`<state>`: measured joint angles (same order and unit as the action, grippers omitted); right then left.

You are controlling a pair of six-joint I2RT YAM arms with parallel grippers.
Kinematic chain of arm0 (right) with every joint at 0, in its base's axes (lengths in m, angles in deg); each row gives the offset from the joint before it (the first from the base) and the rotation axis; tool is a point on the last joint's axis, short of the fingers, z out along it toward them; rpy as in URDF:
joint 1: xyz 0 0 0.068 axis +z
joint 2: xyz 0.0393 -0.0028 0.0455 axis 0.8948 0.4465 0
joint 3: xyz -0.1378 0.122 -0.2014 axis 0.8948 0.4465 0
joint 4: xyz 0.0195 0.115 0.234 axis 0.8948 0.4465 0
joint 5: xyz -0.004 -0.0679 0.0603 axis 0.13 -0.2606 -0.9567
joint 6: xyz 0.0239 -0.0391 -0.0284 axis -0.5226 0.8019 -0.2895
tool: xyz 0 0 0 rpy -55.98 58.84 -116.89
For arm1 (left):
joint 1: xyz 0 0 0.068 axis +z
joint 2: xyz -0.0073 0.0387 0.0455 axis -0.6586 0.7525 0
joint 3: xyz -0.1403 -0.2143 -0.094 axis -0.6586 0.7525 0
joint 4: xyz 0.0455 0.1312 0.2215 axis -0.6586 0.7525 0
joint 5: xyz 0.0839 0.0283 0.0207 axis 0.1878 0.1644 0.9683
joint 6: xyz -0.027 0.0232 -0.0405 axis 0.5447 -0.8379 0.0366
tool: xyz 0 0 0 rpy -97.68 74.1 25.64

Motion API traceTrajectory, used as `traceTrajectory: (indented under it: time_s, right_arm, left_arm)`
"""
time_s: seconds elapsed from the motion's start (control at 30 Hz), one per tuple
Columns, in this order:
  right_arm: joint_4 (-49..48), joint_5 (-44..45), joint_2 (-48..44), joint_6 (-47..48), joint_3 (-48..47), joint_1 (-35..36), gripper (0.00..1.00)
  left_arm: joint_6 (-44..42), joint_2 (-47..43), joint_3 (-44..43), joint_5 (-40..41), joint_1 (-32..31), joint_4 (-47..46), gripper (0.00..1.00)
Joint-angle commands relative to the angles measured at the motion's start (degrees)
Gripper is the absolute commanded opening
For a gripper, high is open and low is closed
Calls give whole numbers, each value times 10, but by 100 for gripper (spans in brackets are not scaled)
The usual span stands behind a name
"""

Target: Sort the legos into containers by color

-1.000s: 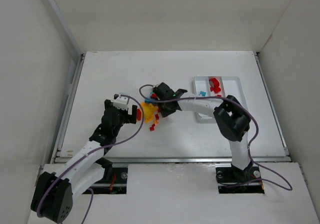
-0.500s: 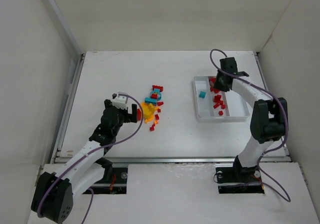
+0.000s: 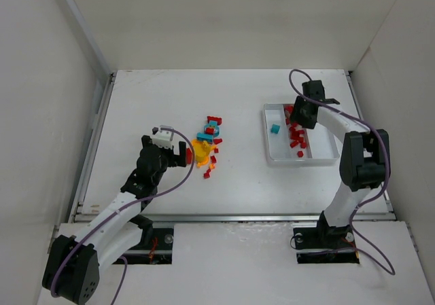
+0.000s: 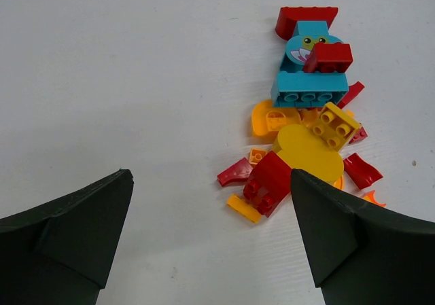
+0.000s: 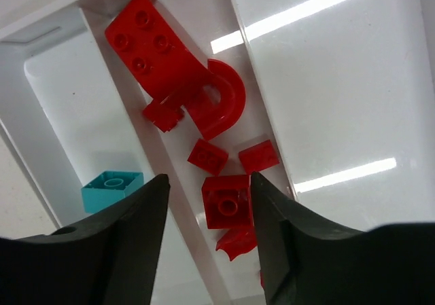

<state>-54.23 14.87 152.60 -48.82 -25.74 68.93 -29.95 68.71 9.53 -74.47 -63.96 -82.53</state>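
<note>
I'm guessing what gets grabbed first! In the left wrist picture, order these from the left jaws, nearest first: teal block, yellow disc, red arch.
1. yellow disc, lowest of the three.
2. teal block, just above it.
3. red arch, at the top edge.

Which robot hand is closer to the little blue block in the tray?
Right. The right gripper hangs over the tray, just beside the teal brick; the left gripper is far off by the loose pile.
</note>
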Motion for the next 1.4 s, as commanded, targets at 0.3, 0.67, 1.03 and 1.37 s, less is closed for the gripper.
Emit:
traceTrajectory:
  time_s: [0.3,0.67,1.03,1.37]
  right_arm:
    - [0,-24,-75,134,0,122,59]
    - [-64,-145,25,136,-26,372,44]
    - [-109,-207,102,98,-74,397,41]
    - [-73,-127,146,81,-116,426,46]
  left_arm:
    - [3,-12,6,-5,2,-27,100]
    - [-8,-24,6,23,7,-21,100]
    - [-8,-47,6,41,7,-33,100]
    - [-8,-47,6,29,29,-33,100]
